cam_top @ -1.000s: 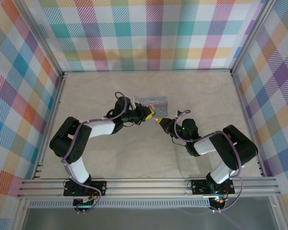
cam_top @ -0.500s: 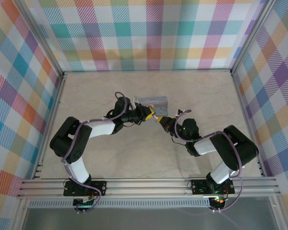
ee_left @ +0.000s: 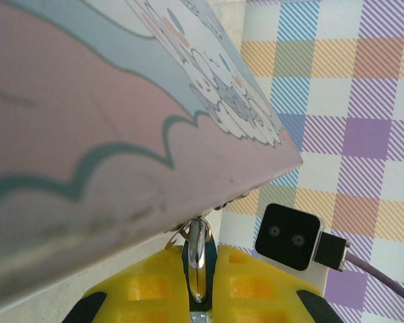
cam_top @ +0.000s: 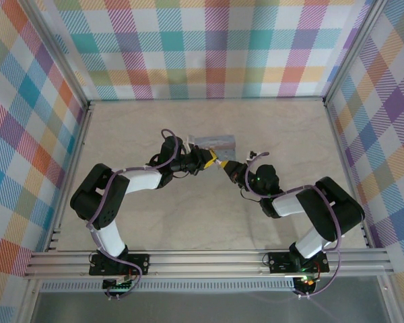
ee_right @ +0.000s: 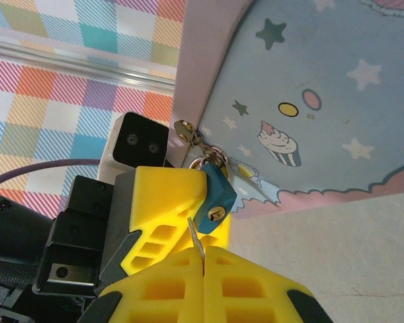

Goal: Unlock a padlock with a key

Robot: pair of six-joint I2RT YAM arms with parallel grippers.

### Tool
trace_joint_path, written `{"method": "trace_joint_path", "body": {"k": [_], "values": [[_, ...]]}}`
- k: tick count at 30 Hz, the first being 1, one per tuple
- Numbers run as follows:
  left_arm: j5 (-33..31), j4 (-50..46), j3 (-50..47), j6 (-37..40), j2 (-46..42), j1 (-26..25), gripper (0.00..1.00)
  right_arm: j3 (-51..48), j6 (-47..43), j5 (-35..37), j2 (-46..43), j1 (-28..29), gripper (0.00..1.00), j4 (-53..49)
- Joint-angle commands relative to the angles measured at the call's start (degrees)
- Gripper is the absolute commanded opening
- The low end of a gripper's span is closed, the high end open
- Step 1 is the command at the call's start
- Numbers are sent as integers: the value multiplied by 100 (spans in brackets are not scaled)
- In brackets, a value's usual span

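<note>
A small blue padlock [ee_right: 216, 194] hangs by its shackle from the hasp ring of the pale blue cartoon tin box [ee_right: 310, 101]. Its brass keyhole faces my right wrist camera. My left gripper [ee_left: 198, 254] is shut on the padlock [ee_left: 197, 259], whose shiny shackle shows between the yellow fingers [ee_right: 163, 202]. My right gripper [ee_right: 203, 254] is shut on the thin grey key [ee_right: 196, 239]. The key's tip stands just below and left of the keyhole, outside it. From above, both grippers, left [cam_top: 211, 160] and right [cam_top: 227, 168], meet at the tin's [cam_top: 214, 142] front edge.
The tin sits mid-table on the pale marble-look surface [cam_top: 155, 128]. Plaid walls [cam_top: 209, 47] close in the back and both sides. An aluminium rail [cam_top: 209, 259] runs along the near edge by the arm bases. The right wrist's camera block [ee_left: 289, 235] sits close by the left fingers.
The right gripper has crept slightly up toward the padlock. The left arm and the tin have not moved.
</note>
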Motion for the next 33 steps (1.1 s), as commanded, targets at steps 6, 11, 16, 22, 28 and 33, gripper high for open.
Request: {"method": "trace_joint_path", "body": {"k": [6,11,16,22,28,33], "values": [[142,389,-78,-206,117,-48,0,36,-91,105,-15,31,0,167],[130,414,-78,-232,126,-48,0,-147,-130,185,-213,39,0,-11],[122,423,-87,-223,129,-48,0,-260,-144,213,-229,40,0,-35],[122,438,-103,-241,130,-48,0,-117,-149,173,-61,58,1,102],[139,469,-133,-250,149,-57,0,34,-210,168,-70,73,1,-35],[166,509,-118,-263,160,-66,0,176,-254,169,-28,76,1,-143]]}}
